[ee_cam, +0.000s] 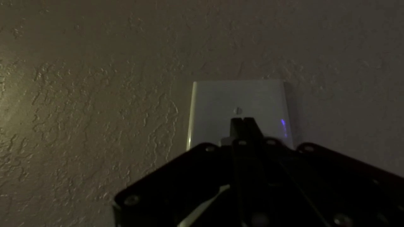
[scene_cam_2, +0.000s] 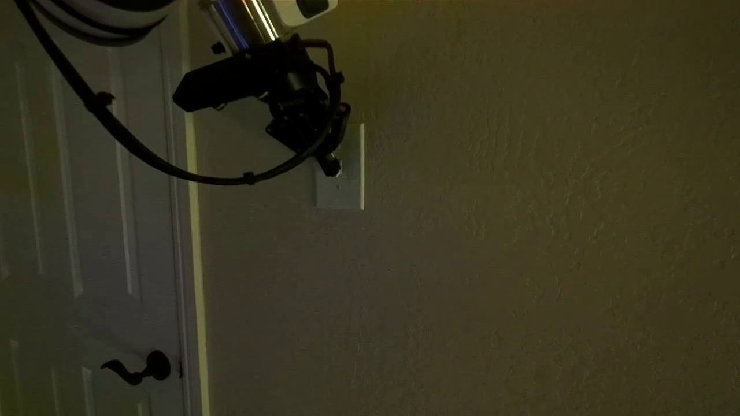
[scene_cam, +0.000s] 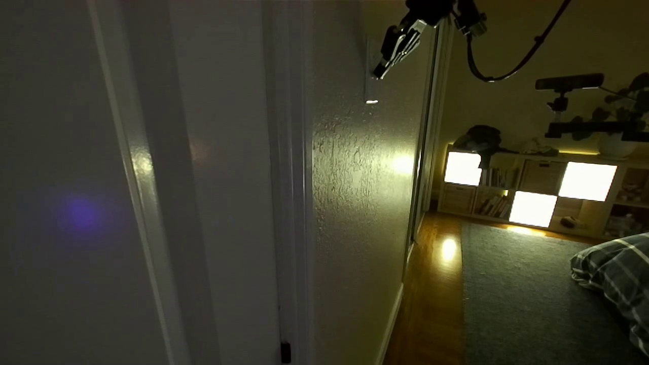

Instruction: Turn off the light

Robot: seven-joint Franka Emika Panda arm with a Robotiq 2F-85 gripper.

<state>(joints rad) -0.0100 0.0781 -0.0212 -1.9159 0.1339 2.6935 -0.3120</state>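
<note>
- The smooth, white, upright rectangular light-switch plate [scene_cam_2: 350, 193] was fixed flat on the rough, textured, grey-brown wall [scene_cam_2: 520, 242]; in an exterior view it stood to the right of a pale panelled door [scene_cam_2: 92, 202] with a dark, curved lever handle [scene_cam_2: 137, 368].
- The black two-fingered pincer [ee_cam: 242, 121] had its slim fingers pressed together, with a thin line between the tips.
- In the wrist view those tips lay in front of the plate, just short of a small round screw [ee_cam: 237, 110]; the pincer hid part of the plate.
- A short violet streak of light [ee_cam: 284, 127] showed along one side edge of the plate.
- In an exterior view the pincer slanted down over the plate's middle, its tips next to a small white piece [scene_cam_2: 340, 169] too small to make out.
- The plate appeared nearly edge-on in an exterior view, the tips right at it; whether they touched could not be told.
- A black cable [scene_cam_2: 249, 178] hung in a loop from the arm in both exterior views.
- The room was dim; across it, a low, pale wooden cube shelf [scene_cam: 594, 218] held three glowing white square compartments [scene_cam: 532, 209].
- Before the shelf lay a grey woven rug [scene_cam: 517, 289], with dark plaid bedding [scene_cam: 616, 274] beside it.
</note>
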